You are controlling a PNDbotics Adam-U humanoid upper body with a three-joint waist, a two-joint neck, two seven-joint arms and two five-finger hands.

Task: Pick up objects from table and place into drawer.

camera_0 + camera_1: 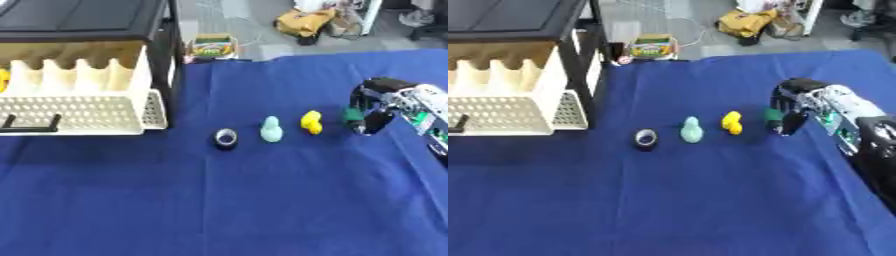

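Note:
Three small things lie in a row on the blue cloth: a black ring-shaped roll (227, 138), a mint-green duck-like figure (271, 129) and a yellow duck-like figure (311, 122). My right hand (374, 107) comes in from the right and hovers just right of the yellow figure, apart from it. A small green patch (352, 115) shows at the hand's lower edge; I cannot tell whether it is a held thing. The cream drawer (87, 112) stands pulled out of the black cabinet (83, 20) at the left. A bit of yellow (3, 80) shows inside it at the picture's edge.
The blue cloth (262, 200) covers the table. The drawer's black handle (31, 122) sticks out towards me. Beyond the table's far edge, a colourful box (213, 45) and a yellow bag (304, 22) lie on the floor.

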